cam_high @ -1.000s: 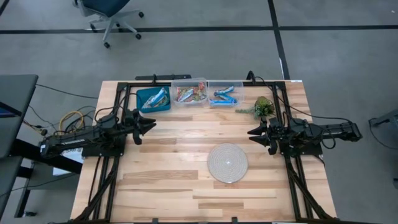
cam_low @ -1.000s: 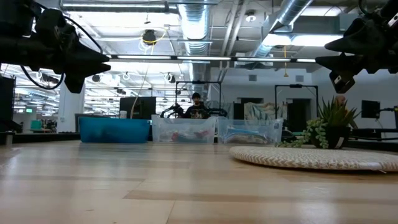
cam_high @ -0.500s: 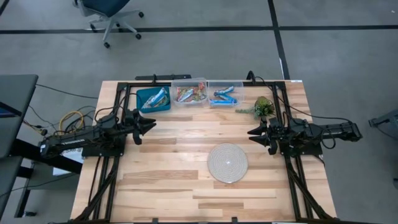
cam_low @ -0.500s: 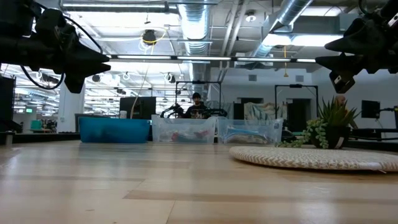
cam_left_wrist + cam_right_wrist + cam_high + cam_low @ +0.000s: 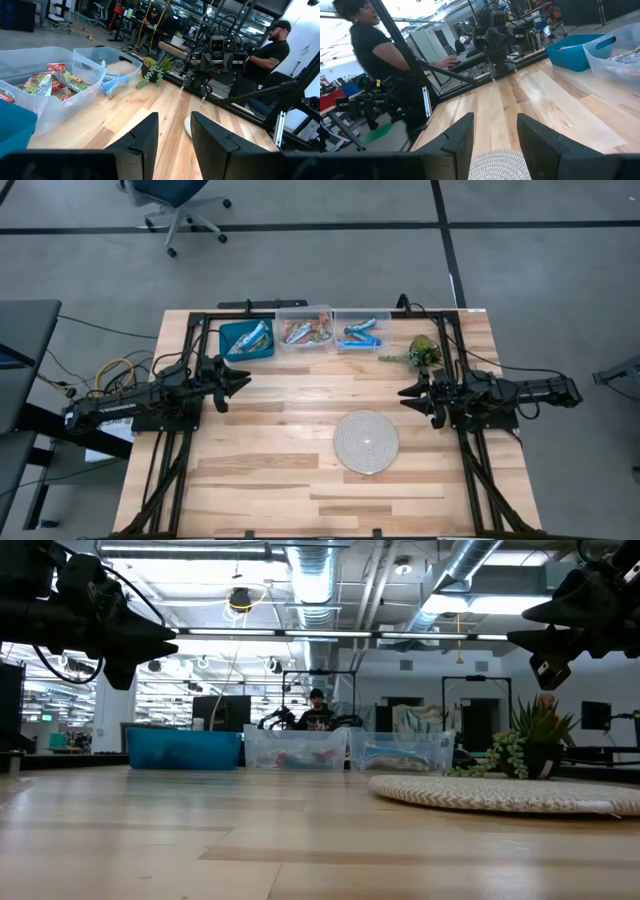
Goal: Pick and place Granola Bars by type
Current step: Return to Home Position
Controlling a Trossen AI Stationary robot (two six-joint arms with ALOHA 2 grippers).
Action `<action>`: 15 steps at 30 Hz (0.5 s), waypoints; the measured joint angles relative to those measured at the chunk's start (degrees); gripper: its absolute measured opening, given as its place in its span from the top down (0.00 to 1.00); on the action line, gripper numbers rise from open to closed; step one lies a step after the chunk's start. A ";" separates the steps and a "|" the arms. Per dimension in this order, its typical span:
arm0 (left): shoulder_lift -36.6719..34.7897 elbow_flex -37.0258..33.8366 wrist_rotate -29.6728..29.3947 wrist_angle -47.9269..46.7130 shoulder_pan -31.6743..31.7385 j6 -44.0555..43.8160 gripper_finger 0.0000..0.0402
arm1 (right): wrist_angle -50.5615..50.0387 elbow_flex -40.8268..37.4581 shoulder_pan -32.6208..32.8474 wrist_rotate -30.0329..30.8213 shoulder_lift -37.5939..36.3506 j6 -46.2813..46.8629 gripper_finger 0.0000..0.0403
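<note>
The granola bars lie in three bins along the table's far edge. A blue-and-white bar [image 5: 252, 336] sits in the teal bin [image 5: 246, 339]. Multicoloured bars [image 5: 305, 331] fill the middle clear bin [image 5: 30, 107], and blue-and-white bars [image 5: 360, 332] lie in the right clear bin [image 5: 131, 62]. My left gripper [image 5: 243, 378] hovers open above the table's left part, near the teal bin. My right gripper [image 5: 406, 394] hovers open above the right part, beside the mat. Both hold nothing.
A round woven mat [image 5: 366, 441] lies right of centre, toward the near edge. A green plant sprig [image 5: 420, 352] rests by the far right corner. Bare wood spreads between the arms. People stand beyond the table in both wrist views.
</note>
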 joint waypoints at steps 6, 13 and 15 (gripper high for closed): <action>0.00 -0.01 0.00 0.00 0.00 0.00 0.73 | 0.00 -0.02 0.02 0.00 0.02 0.00 0.65; 0.00 -0.01 0.02 -0.02 0.00 -0.02 0.73 | 0.00 0.00 0.00 0.00 0.00 0.00 0.65; 0.00 -0.03 0.02 -0.02 0.00 -0.02 0.73 | 0.00 0.00 0.00 0.00 0.02 0.00 0.64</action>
